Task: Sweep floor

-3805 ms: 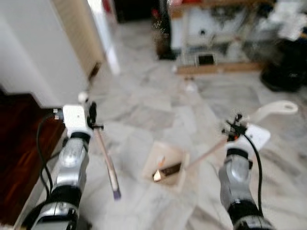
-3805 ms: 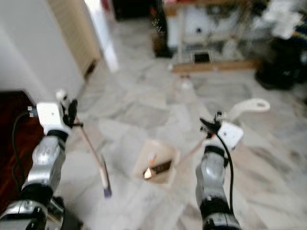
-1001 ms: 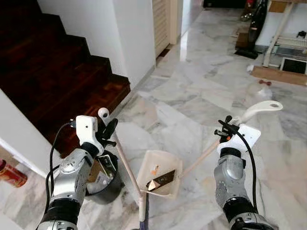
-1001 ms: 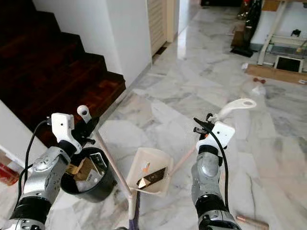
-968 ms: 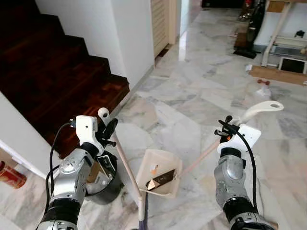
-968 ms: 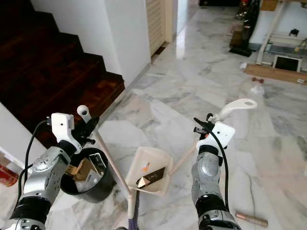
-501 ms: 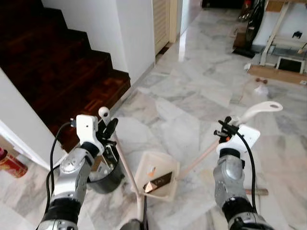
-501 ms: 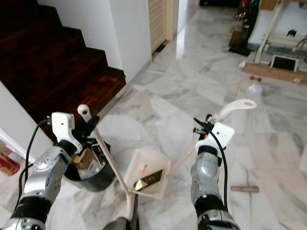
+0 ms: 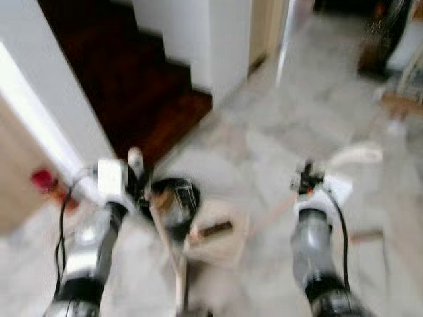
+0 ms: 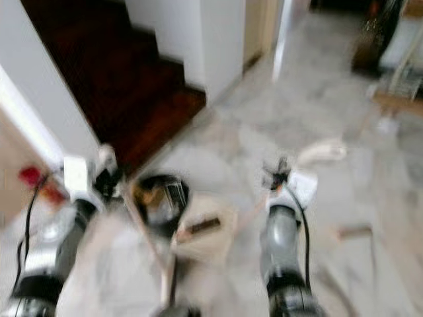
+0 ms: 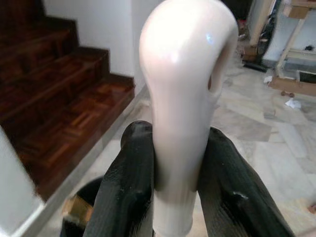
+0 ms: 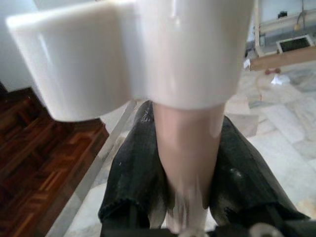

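Clearly the left pincer (image 11: 173,187) is clamped on the broom handle (image 11: 185,98), the right pincer (image 12: 182,173) on the dustpan handle (image 12: 185,143). Between the arms, the dustpan (image 9: 215,238) hangs beside a black bin (image 9: 173,201).

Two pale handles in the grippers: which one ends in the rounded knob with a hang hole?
The broom handle, clamped by the left gripper. The dustpan handle in the right gripper runs into a blocky white piece instead.

A pale grey-veined marble floor (image 9: 310,125) runs ahead, glossy under daylight from the far doorway. Dark wooden stairs (image 9: 125,72) rise on the left, flanked by white walls (image 10: 172,26). A light wooden frame (image 11: 295,84) stands in the distance, blurred.
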`<state>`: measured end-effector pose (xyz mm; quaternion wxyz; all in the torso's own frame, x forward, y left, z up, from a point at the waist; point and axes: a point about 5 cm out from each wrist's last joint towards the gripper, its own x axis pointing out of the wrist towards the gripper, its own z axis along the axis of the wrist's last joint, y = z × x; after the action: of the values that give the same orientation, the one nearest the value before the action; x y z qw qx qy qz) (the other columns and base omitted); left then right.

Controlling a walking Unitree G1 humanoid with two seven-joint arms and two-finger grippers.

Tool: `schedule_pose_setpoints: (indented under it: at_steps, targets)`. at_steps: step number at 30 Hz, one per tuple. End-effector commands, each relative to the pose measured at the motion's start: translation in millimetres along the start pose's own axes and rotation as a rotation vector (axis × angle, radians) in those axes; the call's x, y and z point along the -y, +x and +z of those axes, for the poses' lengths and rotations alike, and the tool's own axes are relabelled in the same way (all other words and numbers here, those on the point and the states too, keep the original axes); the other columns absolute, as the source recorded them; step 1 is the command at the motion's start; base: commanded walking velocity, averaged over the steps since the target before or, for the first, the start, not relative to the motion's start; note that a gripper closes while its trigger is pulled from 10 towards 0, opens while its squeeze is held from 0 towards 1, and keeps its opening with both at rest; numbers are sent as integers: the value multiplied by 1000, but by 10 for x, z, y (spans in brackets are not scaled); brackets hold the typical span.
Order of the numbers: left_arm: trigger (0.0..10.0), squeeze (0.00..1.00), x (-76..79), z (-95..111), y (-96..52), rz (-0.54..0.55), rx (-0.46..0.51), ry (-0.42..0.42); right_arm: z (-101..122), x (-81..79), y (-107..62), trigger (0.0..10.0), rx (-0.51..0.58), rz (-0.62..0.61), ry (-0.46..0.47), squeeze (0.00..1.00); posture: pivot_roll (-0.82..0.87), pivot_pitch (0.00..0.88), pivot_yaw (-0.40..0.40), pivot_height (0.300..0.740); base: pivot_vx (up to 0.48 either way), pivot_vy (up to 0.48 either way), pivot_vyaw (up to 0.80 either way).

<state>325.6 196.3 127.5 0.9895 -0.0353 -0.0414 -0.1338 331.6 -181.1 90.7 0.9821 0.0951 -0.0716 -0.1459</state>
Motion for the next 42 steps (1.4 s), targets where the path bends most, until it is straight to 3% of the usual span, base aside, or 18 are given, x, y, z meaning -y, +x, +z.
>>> schedule_pose_setpoints:
  at_steps: [1, 25, 31, 42]
  targets:
    - [10000, 0, 32, 126, 55, -3, 56, 12, 68, -29, 36, 10000, 31, 1, 26, 0, 80, 48, 96, 740, 0, 0, 0]
    - [10000, 0, 34, 104, 28, 2, 51, 7, 64, -37, 34, 10000, 31, 7, 4, 0, 83, 44, 101, 740, 0, 0, 0]
    - [10000, 0, 55, 107, 41, -8, 54, -21, 68, -34, 33, 10000, 35, 3, 1, 0, 80, 38, 104, 740, 0, 0, 514]
    - [10000, 0, 69, 110, 44, -15, 55, -3, 54, -39, 33, 10000, 25, 1, 12, 0, 82, 30, 104, 740, 0, 327, 0]
